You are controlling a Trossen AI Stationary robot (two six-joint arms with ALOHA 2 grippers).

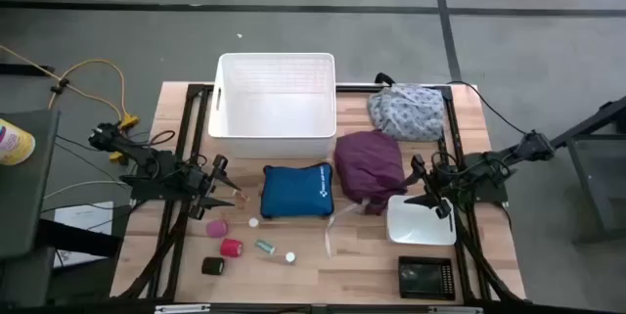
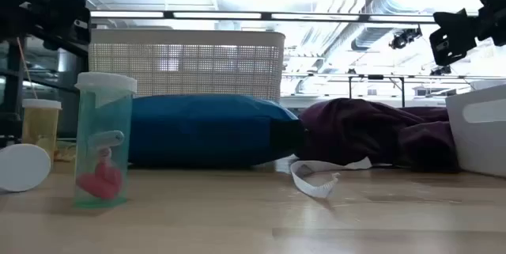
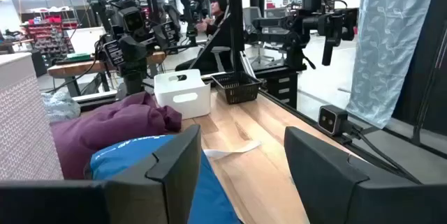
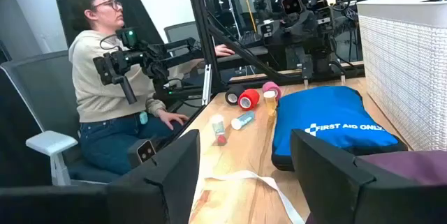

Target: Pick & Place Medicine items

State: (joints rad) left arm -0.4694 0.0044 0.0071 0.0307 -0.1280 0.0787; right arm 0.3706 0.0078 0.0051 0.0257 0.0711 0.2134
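The medicine items lie near the table's near-left edge: a pink roll (image 1: 216, 227), a red roll (image 1: 231, 247), a black roll (image 1: 212, 266), a greenish vial (image 1: 266, 247), a white-capped amber bottle and a second greenish vial, standing. The right wrist view shows the red roll (image 4: 248, 98) and the vials (image 4: 244, 120) far off. My left gripper (image 1: 231, 185) (image 3: 241, 175) hovers open just left of the blue pouch, above the items. My right gripper (image 1: 419, 183) (image 4: 244, 175) hovers open at the right, above a small white bin.
A blue zip pouch (image 1: 296, 192) lies mid-table, with a purple bundle (image 1: 369, 162) and a floral bundle (image 1: 406, 112) to its right. A large white basket (image 1: 276, 104) stands at the far edge. A small white bin (image 1: 421, 220), a black tray (image 1: 425, 277) and a white strap (image 1: 328, 231) lie near-right.
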